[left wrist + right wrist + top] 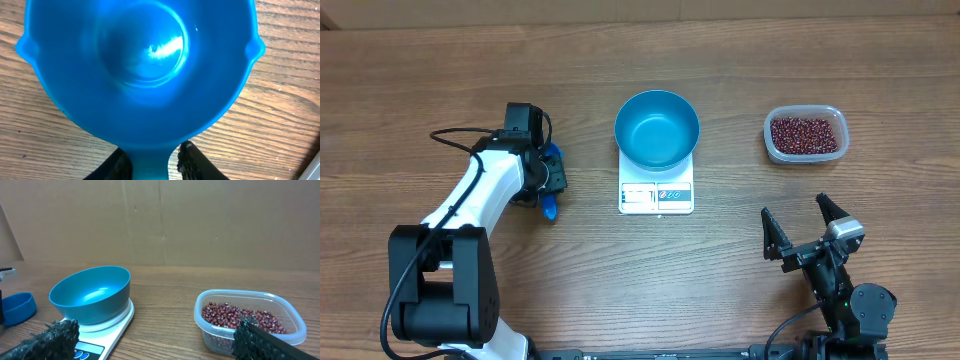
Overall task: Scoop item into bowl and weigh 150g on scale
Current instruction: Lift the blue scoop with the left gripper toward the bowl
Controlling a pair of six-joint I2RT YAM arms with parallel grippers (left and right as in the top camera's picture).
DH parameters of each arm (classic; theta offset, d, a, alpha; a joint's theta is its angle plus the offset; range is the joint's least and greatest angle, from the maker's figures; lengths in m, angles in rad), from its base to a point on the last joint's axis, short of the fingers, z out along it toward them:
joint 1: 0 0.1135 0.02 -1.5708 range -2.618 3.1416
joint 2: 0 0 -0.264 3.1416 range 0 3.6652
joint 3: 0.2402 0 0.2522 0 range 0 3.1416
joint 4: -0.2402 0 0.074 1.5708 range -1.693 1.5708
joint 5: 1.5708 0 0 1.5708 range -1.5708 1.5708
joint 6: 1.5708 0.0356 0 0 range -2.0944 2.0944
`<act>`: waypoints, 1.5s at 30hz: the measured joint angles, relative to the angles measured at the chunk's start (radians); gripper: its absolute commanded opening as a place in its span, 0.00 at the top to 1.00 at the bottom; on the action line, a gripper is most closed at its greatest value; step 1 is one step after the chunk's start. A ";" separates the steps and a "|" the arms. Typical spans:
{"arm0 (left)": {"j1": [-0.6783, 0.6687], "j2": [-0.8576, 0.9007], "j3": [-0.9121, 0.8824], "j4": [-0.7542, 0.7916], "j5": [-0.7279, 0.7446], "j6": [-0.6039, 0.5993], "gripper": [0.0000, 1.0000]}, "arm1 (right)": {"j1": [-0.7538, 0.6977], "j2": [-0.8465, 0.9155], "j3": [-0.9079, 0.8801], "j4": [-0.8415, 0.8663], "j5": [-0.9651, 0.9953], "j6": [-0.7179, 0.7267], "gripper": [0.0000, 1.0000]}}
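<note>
Wood-grain tabletop (470,60), cardboard wall (200,220) behind. Atop the scale (656,197), blue bowl (657,130); right of scale, beans (806,134) in clear tub (770,142); left of scale, scoop (145,65), left hand (150,167) straddling its handle, grip unclear. Right hand (793,207) spread wide.

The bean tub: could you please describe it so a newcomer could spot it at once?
Find the white scale mid-table, carrying the blue bowl. To its right, apart from it, stands a clear plastic tub, the only container holding red-brown beans.

Left arm (472,198) white, black-jointed — looping black cables (448,133).
</note>
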 measured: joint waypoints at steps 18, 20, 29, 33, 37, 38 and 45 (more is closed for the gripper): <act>0.000 0.000 0.000 0.022 0.000 0.000 0.76 | 0.000 0.000 0.000 0.000 0.000 0.000 0.00; 0.000 0.000 0.000 0.022 0.000 0.000 0.77 | 0.000 0.000 0.000 0.000 0.000 0.000 0.00; 0.000 0.000 0.053 -0.072 0.000 0.000 0.83 | 0.000 0.000 0.000 0.000 0.000 0.000 0.00; 0.000 -0.021 0.200 -0.164 0.000 -0.025 0.92 | 0.000 0.000 0.000 0.000 0.000 0.000 0.00; 0.000 -0.068 0.369 -0.242 0.026 -0.091 0.93 | 0.000 0.000 0.000 0.000 0.000 0.000 0.00; 0.000 -0.078 0.406 -0.248 0.046 -0.103 0.94 | 0.000 0.000 0.000 0.000 0.000 0.000 0.00; 0.008 -0.109 0.568 -0.201 0.280 -0.221 0.96 | 0.000 0.000 0.000 0.001 0.000 0.000 0.00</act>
